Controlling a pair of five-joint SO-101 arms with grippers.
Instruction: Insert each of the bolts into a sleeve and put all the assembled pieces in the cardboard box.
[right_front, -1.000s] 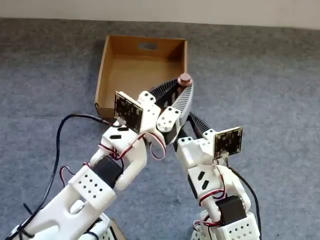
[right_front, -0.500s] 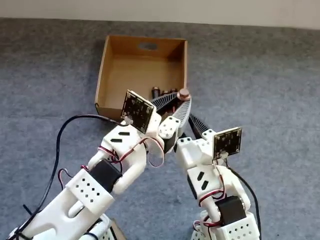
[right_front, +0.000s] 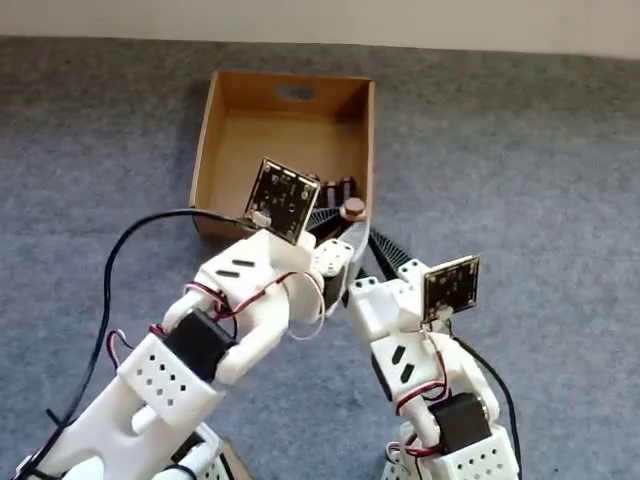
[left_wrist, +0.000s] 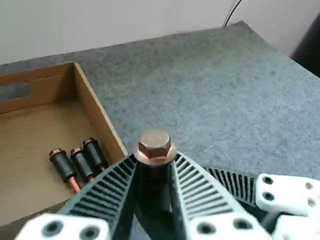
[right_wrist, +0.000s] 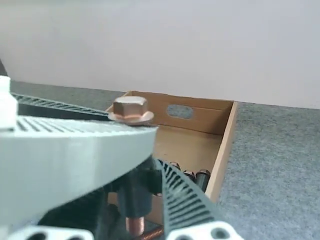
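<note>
My left gripper (left_wrist: 154, 172) is shut on a copper-headed bolt (left_wrist: 155, 145), held upright just outside the near right corner of the cardboard box (right_front: 215, 120). In the high view that bolt (right_front: 352, 209) stands head up in the left gripper (right_front: 347, 224). My right gripper (right_wrist: 144, 181) sits just below it, closed around a black sleeve (right_wrist: 135, 196). The bolt's copper tip (right_wrist: 133, 225) pokes out under the sleeve. The bolt head (right_wrist: 131, 110) shows above the left gripper's grey finger (right_wrist: 70, 150). Three assembled pieces (left_wrist: 76, 161) lie side by side inside the box.
The box's right wall (right_front: 371, 130) is right beside the bolt. The three pieces (right_front: 335, 188) rest in the box's near right corner. A black cable (right_front: 120, 270) loops left of the left arm. Grey carpet (right_front: 520, 150) surrounds the box.
The left gripper with the bolt has come down and back from over the box's right wall toward the right gripper. The right arm has barely moved. The pieces in the box have come into sight.
</note>
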